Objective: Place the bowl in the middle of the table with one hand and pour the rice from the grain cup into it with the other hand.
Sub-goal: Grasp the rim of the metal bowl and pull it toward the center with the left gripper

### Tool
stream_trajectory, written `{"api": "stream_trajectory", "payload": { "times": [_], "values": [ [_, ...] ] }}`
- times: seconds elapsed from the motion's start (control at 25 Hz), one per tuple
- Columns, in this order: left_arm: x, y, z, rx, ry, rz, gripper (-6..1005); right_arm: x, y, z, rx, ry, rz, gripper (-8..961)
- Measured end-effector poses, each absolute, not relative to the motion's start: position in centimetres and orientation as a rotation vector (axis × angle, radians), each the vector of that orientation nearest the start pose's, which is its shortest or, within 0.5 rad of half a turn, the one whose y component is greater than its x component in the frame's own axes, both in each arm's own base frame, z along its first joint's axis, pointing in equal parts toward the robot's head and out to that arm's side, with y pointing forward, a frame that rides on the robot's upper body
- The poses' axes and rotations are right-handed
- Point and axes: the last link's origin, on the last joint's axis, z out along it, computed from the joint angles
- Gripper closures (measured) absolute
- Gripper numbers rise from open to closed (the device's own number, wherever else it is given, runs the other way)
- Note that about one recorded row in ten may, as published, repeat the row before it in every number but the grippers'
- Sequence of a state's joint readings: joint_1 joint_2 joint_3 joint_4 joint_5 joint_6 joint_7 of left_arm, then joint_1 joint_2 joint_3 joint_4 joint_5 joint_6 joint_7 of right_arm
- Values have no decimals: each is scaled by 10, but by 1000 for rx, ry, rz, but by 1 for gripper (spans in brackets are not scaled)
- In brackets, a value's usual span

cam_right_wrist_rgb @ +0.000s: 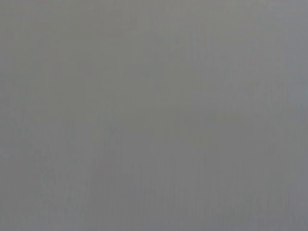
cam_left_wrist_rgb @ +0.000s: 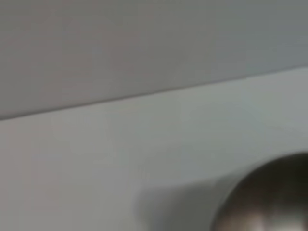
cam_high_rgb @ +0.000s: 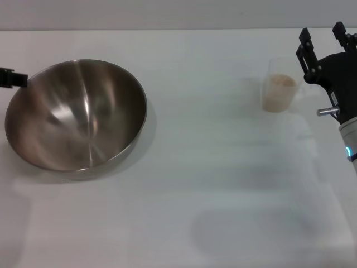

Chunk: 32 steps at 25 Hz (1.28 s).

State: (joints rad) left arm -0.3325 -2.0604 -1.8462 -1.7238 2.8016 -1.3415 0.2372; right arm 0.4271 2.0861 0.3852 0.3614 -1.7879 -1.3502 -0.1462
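The large steel bowl [cam_high_rgb: 75, 114] stands on the white table [cam_high_rgb: 212, 184] at the left. Part of my left gripper [cam_high_rgb: 12, 78] shows at the left edge of the head view, reaching the bowl's far-left rim. The left wrist view shows the bowl's outer side [cam_left_wrist_rgb: 272, 199] close by. The clear grain cup [cam_high_rgb: 278, 92] stands upright at the right, with pale rice [cam_high_rgb: 280, 81] in it. My right gripper [cam_high_rgb: 322, 34] is open, just to the right of the cup and apart from it. The right wrist view shows only plain grey.
The table's far edge [cam_high_rgb: 167, 29] meets a grey wall. The left wrist view shows that edge [cam_left_wrist_rgb: 144, 94] too. Nothing else stands on the table between the bowl and the cup.
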Motion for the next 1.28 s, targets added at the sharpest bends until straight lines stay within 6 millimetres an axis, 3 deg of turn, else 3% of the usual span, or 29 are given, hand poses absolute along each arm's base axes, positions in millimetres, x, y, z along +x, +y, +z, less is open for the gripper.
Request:
{"api": "stream_trajectory", "payload": {
  "times": [0.6,0.76,1.28],
  "values": [
    [-211,354,90,-2001,-1095,226,378,278,315,-38,-1553,383,797,323],
    [-222,359,78,-2018,-1143,273,381,278,315,-38,-1553,382,797,323],
    [-225,366,78,-2007,-1107,268,393,277,314,-39,-1556,379,800,324]
  ]
}}
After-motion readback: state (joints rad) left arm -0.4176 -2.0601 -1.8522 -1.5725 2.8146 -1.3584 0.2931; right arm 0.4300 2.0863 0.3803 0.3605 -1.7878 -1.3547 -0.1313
